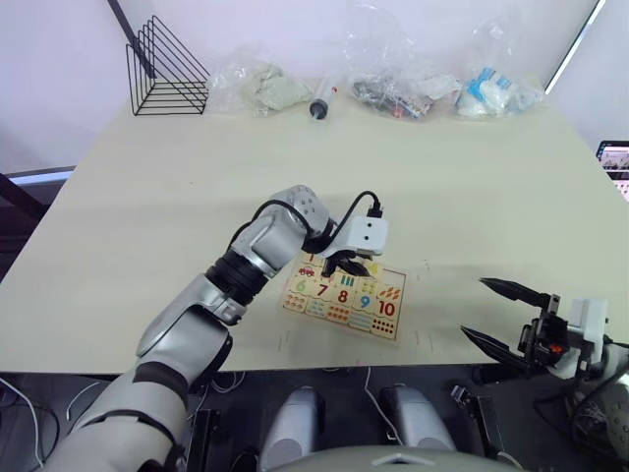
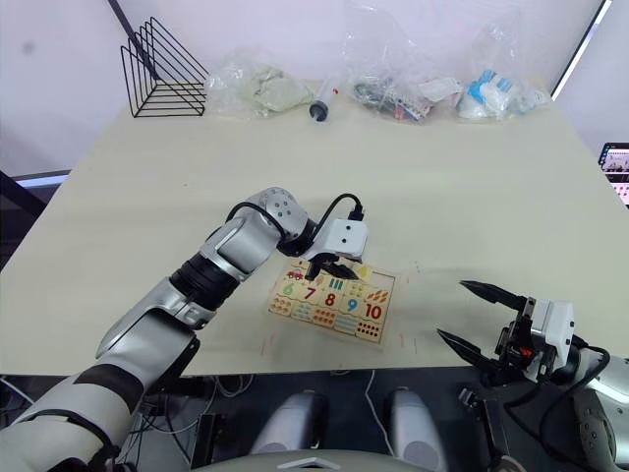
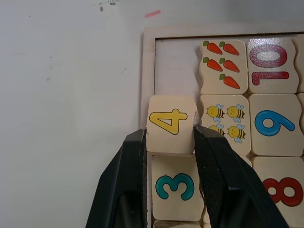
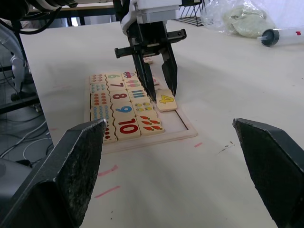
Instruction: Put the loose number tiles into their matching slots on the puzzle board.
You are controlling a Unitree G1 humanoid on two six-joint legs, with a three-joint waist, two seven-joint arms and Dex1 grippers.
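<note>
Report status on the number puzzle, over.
Left gripper shut on the 4 tile, tilted over the board rim, not seated. Right gripper open, off the board. Nothing blocking.

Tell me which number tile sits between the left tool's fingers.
The yellow 4 tile, between the left tool fingers at the puzzle board rim. The teal 3 tile lies beside it in the board.

Puzzle board (image 3: 148, 57): pale unfinished-looking wood, matt, printed colours flat. "4" tile (image 3: 171, 124): same light wood, smooth, held between matt black plastic fingers (image 3: 124, 190). Tabletop (image 1: 197, 187): cream laminate, smooth, low sheen. At far edge: black wire rack (image 1: 165, 71), crinkled clear plastic bags (image 1: 393, 59).
</note>
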